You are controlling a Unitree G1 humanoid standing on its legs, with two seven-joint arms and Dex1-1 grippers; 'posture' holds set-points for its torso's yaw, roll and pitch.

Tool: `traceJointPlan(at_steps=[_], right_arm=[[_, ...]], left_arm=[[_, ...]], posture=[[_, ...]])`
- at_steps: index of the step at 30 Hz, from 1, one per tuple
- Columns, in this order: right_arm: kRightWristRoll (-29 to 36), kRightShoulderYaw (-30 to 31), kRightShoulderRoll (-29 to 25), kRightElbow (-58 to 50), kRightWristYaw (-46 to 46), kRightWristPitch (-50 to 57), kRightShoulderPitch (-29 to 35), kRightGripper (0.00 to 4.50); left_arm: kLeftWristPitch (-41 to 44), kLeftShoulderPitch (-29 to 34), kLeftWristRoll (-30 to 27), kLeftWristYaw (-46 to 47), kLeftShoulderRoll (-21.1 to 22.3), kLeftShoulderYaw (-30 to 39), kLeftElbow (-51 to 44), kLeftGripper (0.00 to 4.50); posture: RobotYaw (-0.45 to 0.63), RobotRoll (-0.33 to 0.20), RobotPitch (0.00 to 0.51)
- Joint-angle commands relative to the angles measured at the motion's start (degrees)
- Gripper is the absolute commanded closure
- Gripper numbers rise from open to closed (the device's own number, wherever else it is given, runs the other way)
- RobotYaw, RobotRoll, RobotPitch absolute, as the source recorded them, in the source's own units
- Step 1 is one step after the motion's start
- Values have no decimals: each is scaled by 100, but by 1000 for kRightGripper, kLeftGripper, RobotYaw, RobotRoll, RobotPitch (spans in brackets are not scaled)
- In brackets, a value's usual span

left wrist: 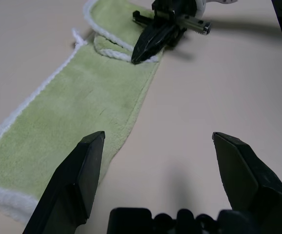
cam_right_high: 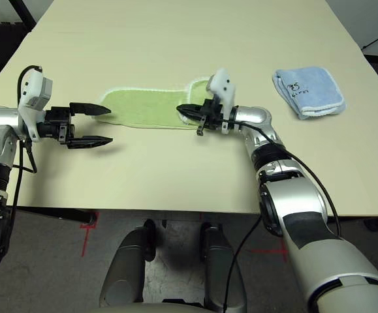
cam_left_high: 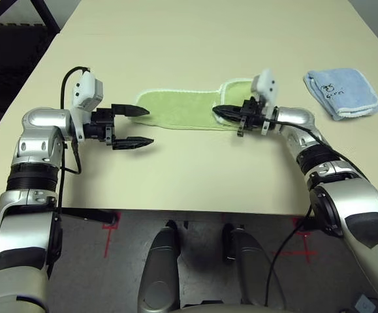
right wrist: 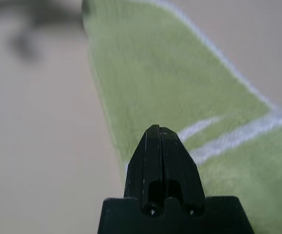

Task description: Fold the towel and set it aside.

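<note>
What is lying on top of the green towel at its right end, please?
The towel has its right end turned back on itself, and the shut right hand rests on that flap. Whether it pinches cloth is hidden beneath its fingers.

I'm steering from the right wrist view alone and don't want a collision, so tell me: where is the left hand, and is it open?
Observer: The left hand is open at the towel's opposite end, with one finger over the cloth and the other over bare table.
Operator: How does the towel lie?
Observer: As a long strip across the table. The end by the right hand is folded over.
Operator: Anything else nearby?
Observer: A folded pale blue cloth lies apart from the towel, on the robot's right.
</note>
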Motion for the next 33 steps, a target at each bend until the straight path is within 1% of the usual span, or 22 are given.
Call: traceJointPlan(at_steps=[1,5,7,11,13,15,18,20,23,29,33], right_arm=[[-298,145,-22,243,-107,-75,170,4444],[-220,1,28,205,-108,-134,123,4444],[-21,-186,26,126,-3,-135,11,4444],[614,-772,-42,-89,283,44,-262,4444],[906,-1080,-95,-129,242,289,-414,4444],[978,-1246,-168,-92,-10,402,-541,4444],[838,-1289,-214,8,-666,510,-673,4444],[499,-1113,-209,143,-1496,646,-765,4444],[275,-1003,-65,276,-2207,854,-823,4444],[-109,-809,100,512,-2941,1257,-755,4444],[-285,-760,77,617,-3158,1386,-563,4444]], left_arm=[[43,90,-56,-5,32,13,-128,0],[30,68,-43,-16,23,3,-95,0],[15,54,-32,-14,18,-2,-69,0],[-3,32,-23,-6,15,-1,-39,0],[-4,26,-21,-6,15,-1,-29,0],[-4,17,-17,-13,17,-5,-13,0],[-10,-8,-9,-25,15,-12,24,0],[-1,-33,-4,-15,-7,-25,25,0],[19,-38,-9,-17,-23,-37,-1,0],[60,18,-27,-30,22,-20,-75,0],[98,68,-41,-23,46,-6,-139,0]], posture=[[66,0,232],[62,0,231],[60,0,227],[55,0,225],[50,0,224],[47,0,224],[44,0,226],[43,0,228],[47,0,230],[58,0,232],[61,0,234]])
